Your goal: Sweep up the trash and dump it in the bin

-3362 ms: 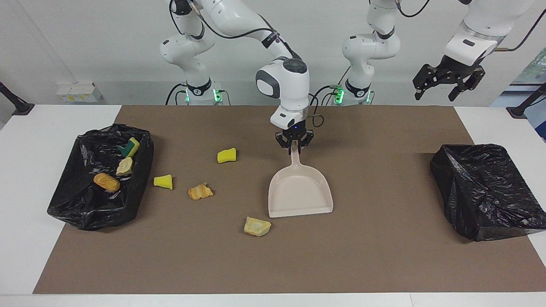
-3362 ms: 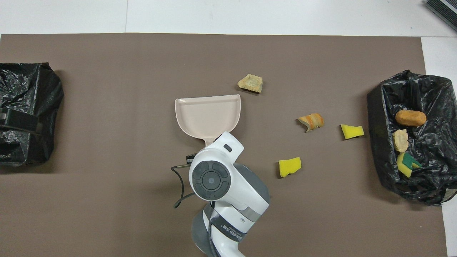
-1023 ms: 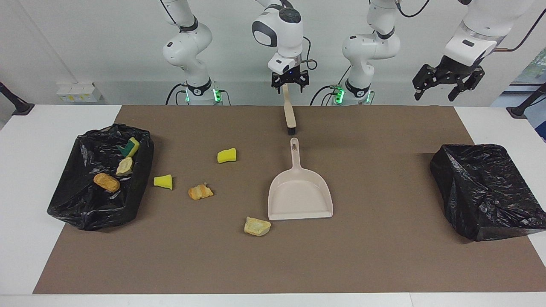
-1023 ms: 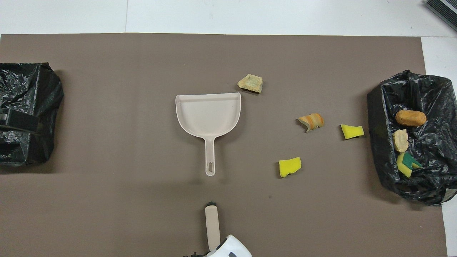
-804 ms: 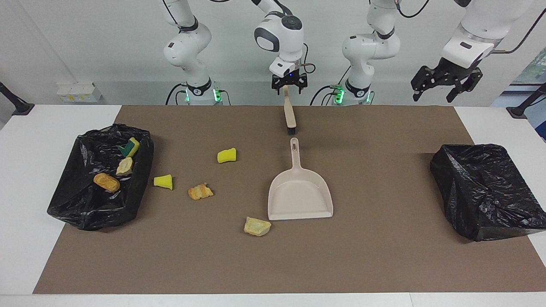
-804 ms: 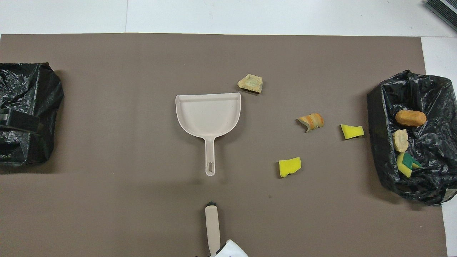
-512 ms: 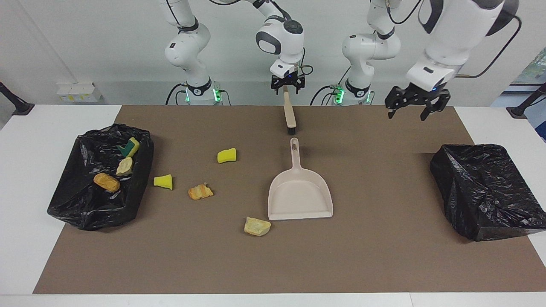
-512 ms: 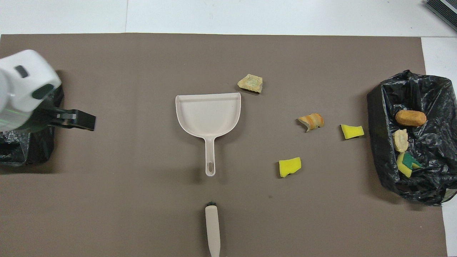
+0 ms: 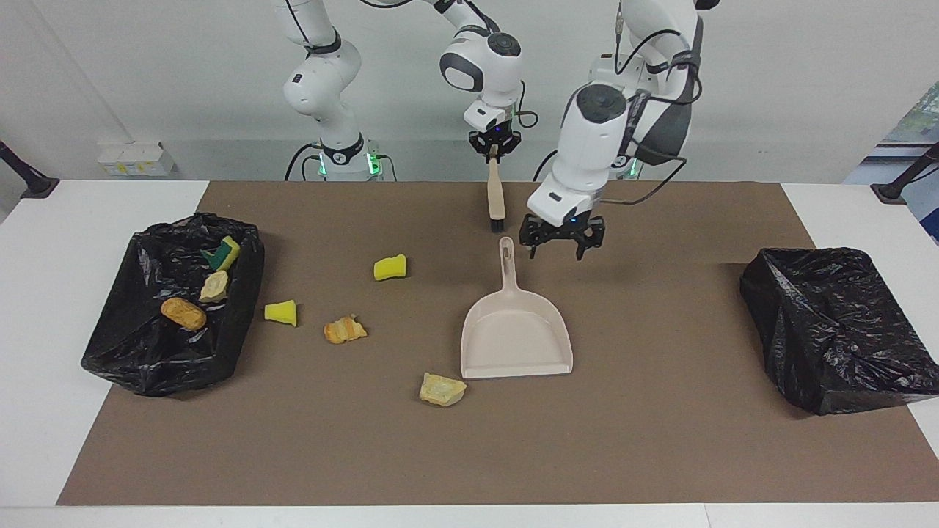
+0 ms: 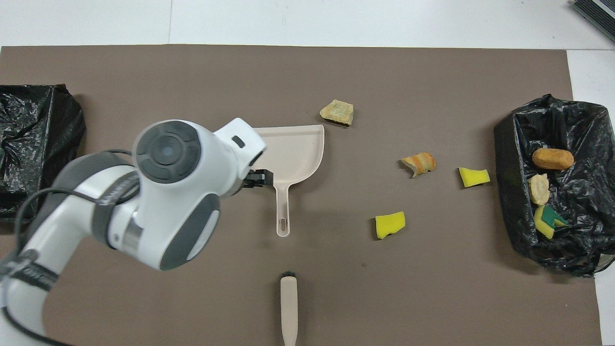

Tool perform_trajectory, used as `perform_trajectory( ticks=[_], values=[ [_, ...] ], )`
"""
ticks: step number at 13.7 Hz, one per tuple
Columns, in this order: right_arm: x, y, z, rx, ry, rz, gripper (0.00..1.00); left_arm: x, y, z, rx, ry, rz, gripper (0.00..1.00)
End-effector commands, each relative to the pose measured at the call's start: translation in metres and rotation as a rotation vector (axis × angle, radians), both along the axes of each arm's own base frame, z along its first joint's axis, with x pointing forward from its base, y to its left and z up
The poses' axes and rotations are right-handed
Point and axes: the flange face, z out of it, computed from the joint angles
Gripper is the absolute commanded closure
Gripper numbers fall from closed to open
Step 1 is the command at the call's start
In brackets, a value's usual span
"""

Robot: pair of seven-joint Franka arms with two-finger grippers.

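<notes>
Right gripper [image 9: 494, 152] clamped on the brush [image 9: 497, 199], bristles down for sweeping, left gripper [image 9: 562, 245] spread empty beside the dustpan [image 9: 516, 334] handle, presumably to steady it; trash [image 9: 345, 329] scattered toward the lined bin [image 9: 132, 345].

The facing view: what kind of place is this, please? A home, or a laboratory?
Most likely a robotics laboratory. A brown mat covers a white table, with bag-lined bins at both ends, and sponge pieces laid out as trash beside a dustpan.

white table [image 9: 44, 242], brown mat [image 9: 660, 440], dustpan [image 9: 516, 334], two black bags, scattered trash [image 9: 442, 389]
</notes>
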Motion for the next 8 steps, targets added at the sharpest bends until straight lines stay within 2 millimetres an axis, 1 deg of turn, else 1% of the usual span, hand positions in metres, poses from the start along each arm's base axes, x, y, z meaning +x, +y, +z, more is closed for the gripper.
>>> perform_trajectory(
  ticks=[1, 2, 3, 4, 5, 6, 8],
  values=[
    [0.017, -0.01, 0.0, -0.001, 0.014, -0.043, 1.0, -0.001, -0.024, -0.044, 0.005, 0.024, 0.0, 0.0],
    [0.031, -0.021, 0.003, -0.031, 0.027, -0.041, 1.0, -0.003, -0.022, -0.051, 0.01, 0.03, 0.0, 0.0],
    [0.043, -0.034, 0.015, -0.044, 0.042, -0.024, 1.0, -0.005, -0.021, -0.055, 0.011, 0.031, -0.002, 0.0],
    [0.057, -0.05, 0.026, -0.055, 0.06, -0.01, 1.0, -0.008, -0.021, -0.061, 0.012, 0.032, -0.005, 0.0],
    [0.068, -0.068, 0.035, -0.075, 0.079, 0.007, 1.0, -0.008, -0.021, -0.062, 0.007, 0.025, -0.005, 0.0],
    [0.079, -0.086, 0.041, -0.109, 0.085, 0.039, 1.0, -0.01, -0.021, -0.064, 0.008, 0.027, -0.008, 0.07],
    [0.104, -0.125, 0.06, -0.145, 0.096, 0.096, 1.0, -0.015, -0.019, -0.068, 0.018, 0.039, -0.018, 0.37]
  ],
)
